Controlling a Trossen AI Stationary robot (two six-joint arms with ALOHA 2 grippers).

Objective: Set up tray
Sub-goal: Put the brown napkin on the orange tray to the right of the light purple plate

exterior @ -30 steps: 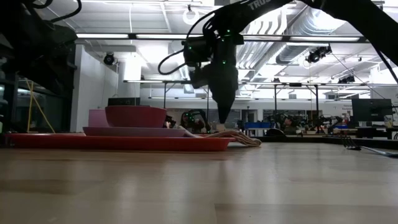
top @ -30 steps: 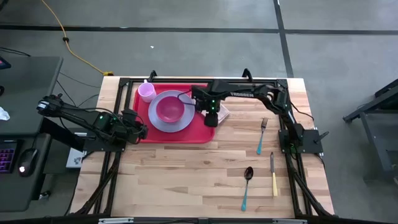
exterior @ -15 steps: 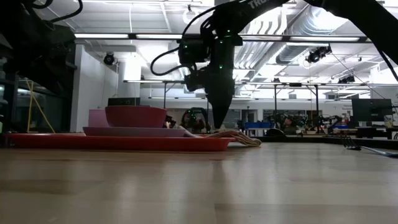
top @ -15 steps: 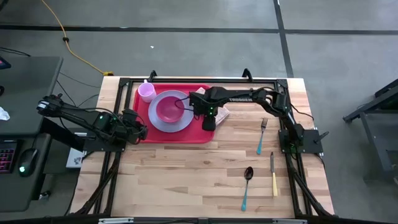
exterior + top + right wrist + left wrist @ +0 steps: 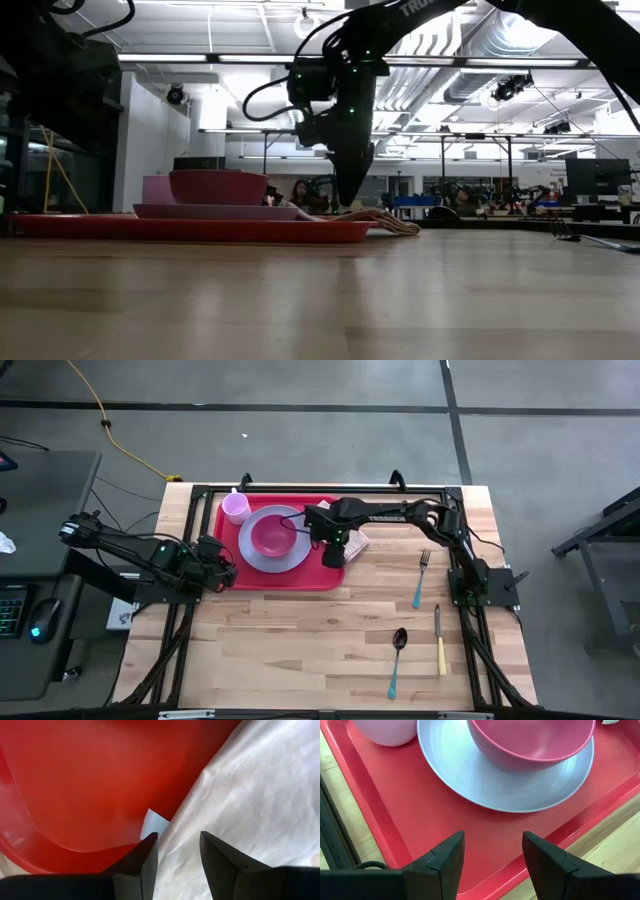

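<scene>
— Since we last looked a second ago, what has shifted?

— Only the right hand (image 5: 334,556): we see it has slid a little along the tray (image 5: 290,578) toward the lavender plate (image 5: 292,556). It now hangs low over the white napkin (image 5: 359,541) at the tray's right edge. Its fingers are spread, with nothing between them.

— So the napkin is not yet picked up?

— We judge it is not; this looks like lining up for the grasp. The tray lies at the counter's (image 5: 300,630) far left, already carrying plate, pink bowl (image 5: 271,536) and cup (image 5: 236,508). The fork (image 5: 421,575), spoon (image 5: 398,660) and knife (image 5: 439,640) lie out on the wood.

— And the left hand (image 5: 492,855)?

— It waits at the tray's left edge, fingers apart, empty.

— Any writing?

— In the low view we read only "TRO" on the right arm.
</scene>
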